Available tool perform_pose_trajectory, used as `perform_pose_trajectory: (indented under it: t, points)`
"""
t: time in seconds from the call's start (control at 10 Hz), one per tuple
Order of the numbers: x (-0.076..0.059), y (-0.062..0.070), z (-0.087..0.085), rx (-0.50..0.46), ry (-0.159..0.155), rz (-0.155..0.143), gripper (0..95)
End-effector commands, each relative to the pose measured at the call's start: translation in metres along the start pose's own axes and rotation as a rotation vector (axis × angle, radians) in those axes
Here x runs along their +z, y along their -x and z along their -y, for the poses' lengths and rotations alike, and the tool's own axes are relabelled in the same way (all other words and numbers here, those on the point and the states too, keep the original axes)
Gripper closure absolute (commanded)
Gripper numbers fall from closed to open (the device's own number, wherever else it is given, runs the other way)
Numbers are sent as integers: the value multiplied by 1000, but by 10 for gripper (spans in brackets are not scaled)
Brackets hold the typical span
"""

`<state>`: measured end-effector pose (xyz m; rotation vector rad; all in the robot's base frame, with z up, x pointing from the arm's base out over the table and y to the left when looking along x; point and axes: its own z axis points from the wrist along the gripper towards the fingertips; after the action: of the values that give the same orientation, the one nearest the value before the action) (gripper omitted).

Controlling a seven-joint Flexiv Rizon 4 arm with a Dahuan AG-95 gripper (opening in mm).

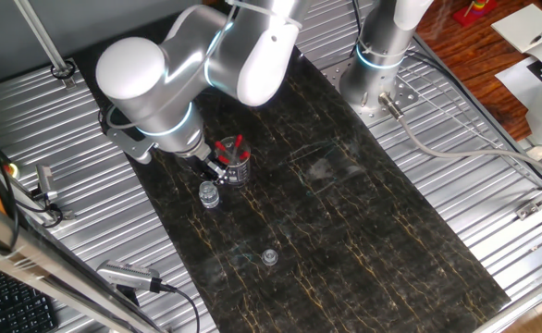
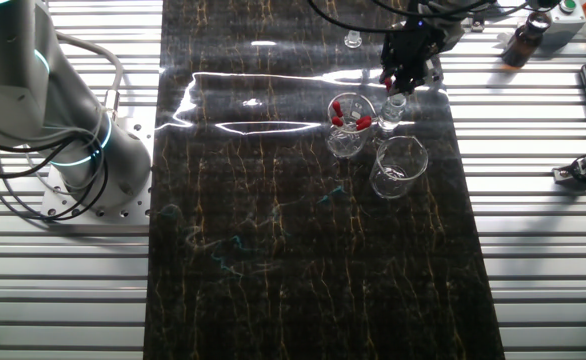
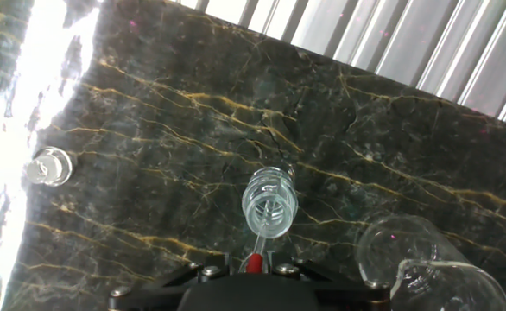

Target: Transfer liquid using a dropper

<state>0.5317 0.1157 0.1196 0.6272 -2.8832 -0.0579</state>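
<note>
My gripper (image 3: pixel 255 261) is shut on a dropper (image 3: pixel 258 245); its red bulb sits between the jaws and its clear tube points down at the open mouth of a small clear vial (image 3: pixel 270 200). The gripper (image 2: pixel 401 78) hangs just above the vial (image 2: pixel 393 109) and shows in both fixed views (image 1: pixel 215 171), with the vial (image 1: pixel 209 195) below it. A small beaker (image 2: pixel 346 128) beside the vial holds more red-bulbed droppers; it also shows in both fixed views (image 1: pixel 235 163). Whether the tip is inside the vial I cannot tell.
An empty glass beaker (image 2: pixel 399 166) stands next to the vial and shows in the hand view (image 3: pixel 413 255). A small clear cap (image 3: pixel 49 167) lies apart on the dark marble mat (image 2: pixel 273 250). A brown bottle (image 2: pixel 524 42) stands off the mat. The arm's base (image 1: pixel 378 65) is at the mat's long side.
</note>
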Motion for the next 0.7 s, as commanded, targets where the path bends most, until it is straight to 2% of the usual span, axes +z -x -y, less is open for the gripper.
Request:
perform_pose_trajectory:
  t: [0.1,0.7]
  points:
    - [0,0,0,0,-1,4,950]
    - [1,-1,1,4,-2,7,950]
